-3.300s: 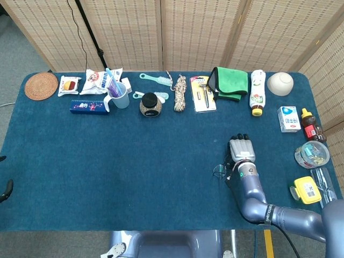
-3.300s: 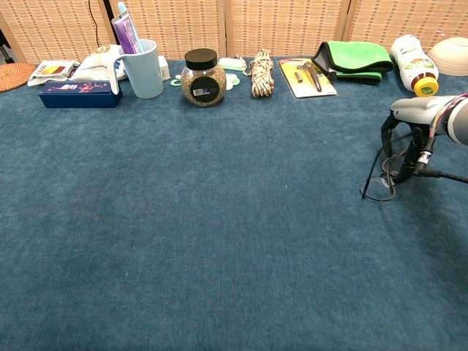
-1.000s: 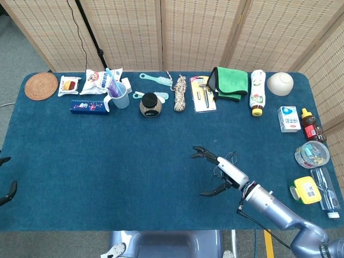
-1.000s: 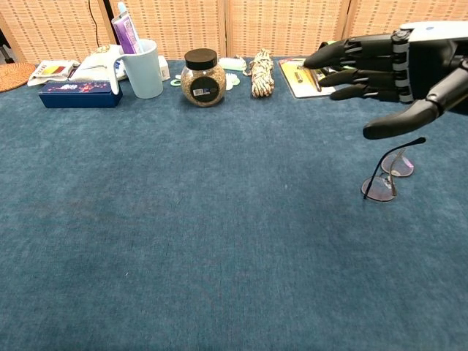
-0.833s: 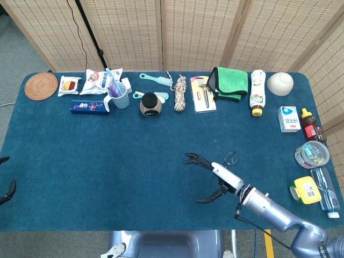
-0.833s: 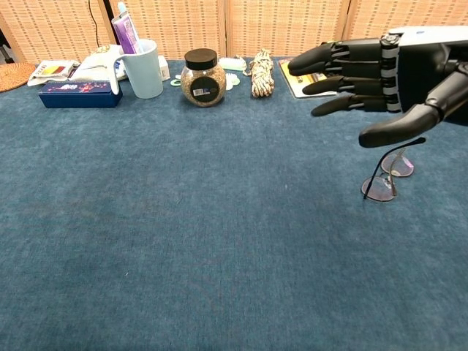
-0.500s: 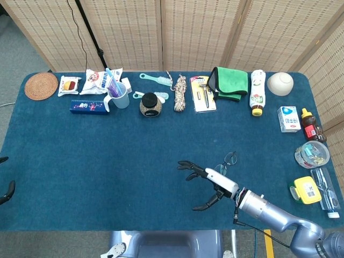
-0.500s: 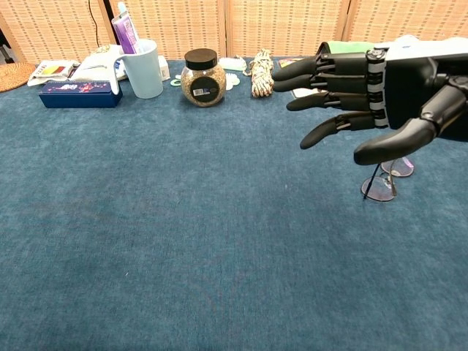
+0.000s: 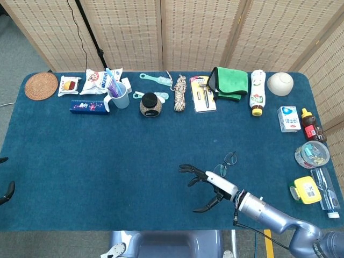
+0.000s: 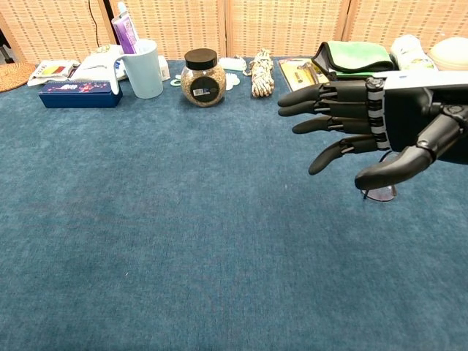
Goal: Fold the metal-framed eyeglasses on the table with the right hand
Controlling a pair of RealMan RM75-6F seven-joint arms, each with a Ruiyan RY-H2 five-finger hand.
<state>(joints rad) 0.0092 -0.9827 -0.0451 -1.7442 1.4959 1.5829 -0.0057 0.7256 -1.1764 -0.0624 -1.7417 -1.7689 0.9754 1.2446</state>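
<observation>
The metal-framed eyeglasses (image 9: 226,163) lie on the blue table (image 9: 107,156) right of centre, thin dark frame with round lenses. In the chest view only one lens (image 10: 379,194) peeks out below my right hand. My right hand (image 9: 209,186) hovers open, fingers spread and stretched to the left, just in front and left of the glasses and apart from them. In the chest view the right hand (image 10: 365,128) fills the upper right and holds nothing. Of my left arm only two dark fingertips show at the left edge; the rest of the left hand is out of view.
Along the far edge stand a woven coaster (image 9: 41,85), snack packs (image 9: 99,80), a blue box (image 9: 88,106), a cup (image 9: 119,97), a jar (image 9: 150,104), rope (image 9: 180,93), a razor pack (image 9: 202,92), a green cloth (image 9: 228,82) and a bottle (image 9: 257,92). Several containers (image 9: 309,161) crowd the right edge.
My right hand let go of the glasses, lifted and opened, then drew back toward the near edge and left, sinking lower in the chest view. The glasses stay on the table.
</observation>
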